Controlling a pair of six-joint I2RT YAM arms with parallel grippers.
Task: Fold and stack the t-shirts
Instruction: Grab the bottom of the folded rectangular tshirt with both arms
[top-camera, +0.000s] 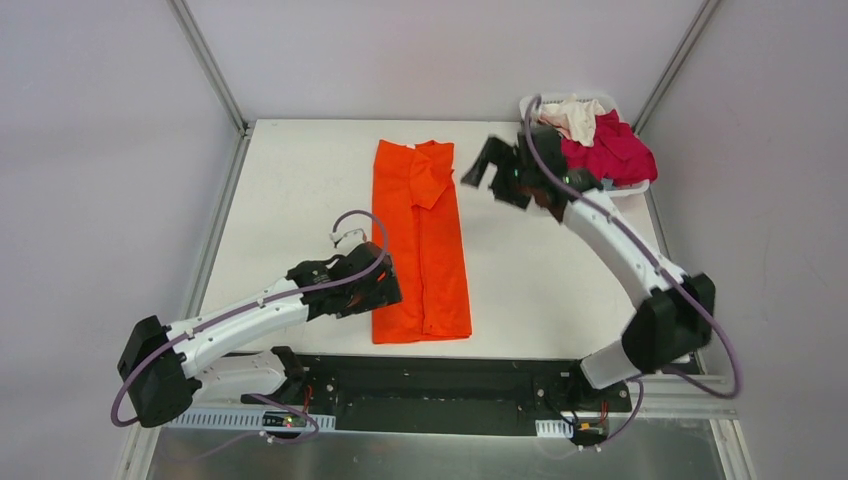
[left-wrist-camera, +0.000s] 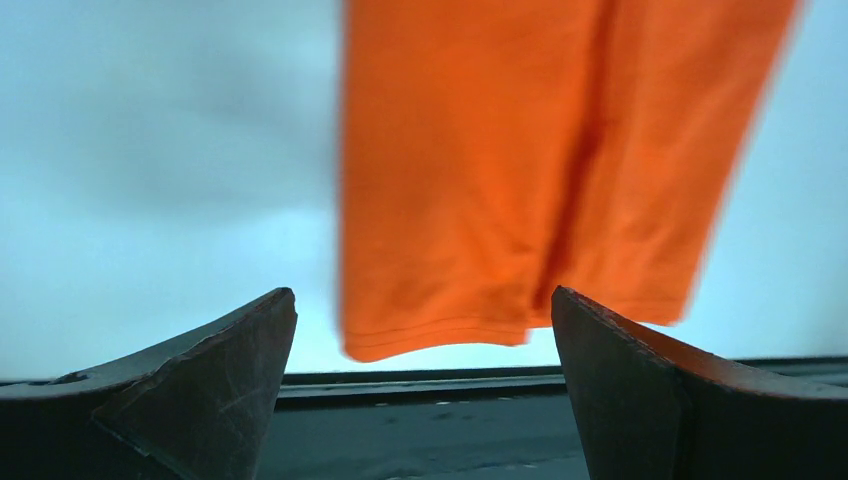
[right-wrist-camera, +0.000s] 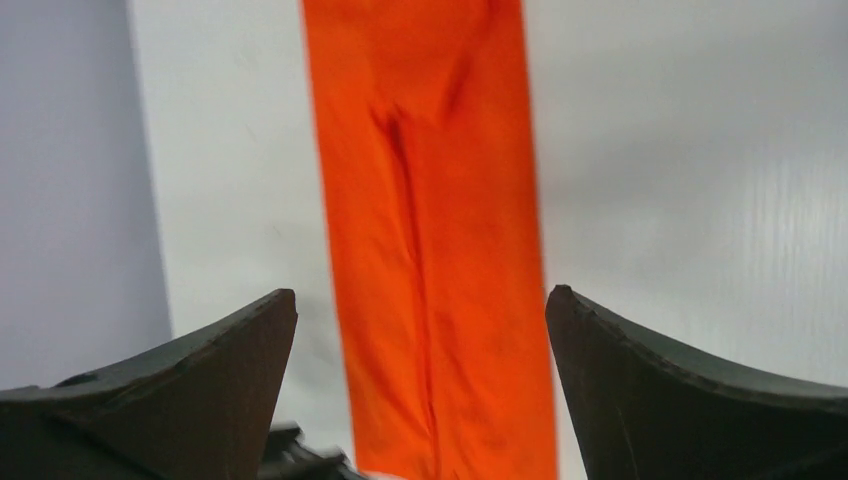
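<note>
The orange t-shirt (top-camera: 420, 240) lies flat on the white table, folded lengthwise into a long narrow strip, collar end far, hem near. It also shows in the left wrist view (left-wrist-camera: 520, 170) and the right wrist view (right-wrist-camera: 430, 250). My left gripper (top-camera: 385, 285) is open and empty, above the strip's left edge near its hem end. My right gripper (top-camera: 490, 165) is open and empty, above the table to the right of the collar end. A crimson-magenta t-shirt (top-camera: 605, 145) and a cream t-shirt (top-camera: 575, 115) lie bunched in the basket. The grey-blue t-shirt is out of view.
A white slotted basket (top-camera: 637, 185) stands at the table's far right corner, right behind my right wrist. Metal frame posts rise at the far corners. The table's near edge (left-wrist-camera: 420, 385) meets a black base rail just past the hem.
</note>
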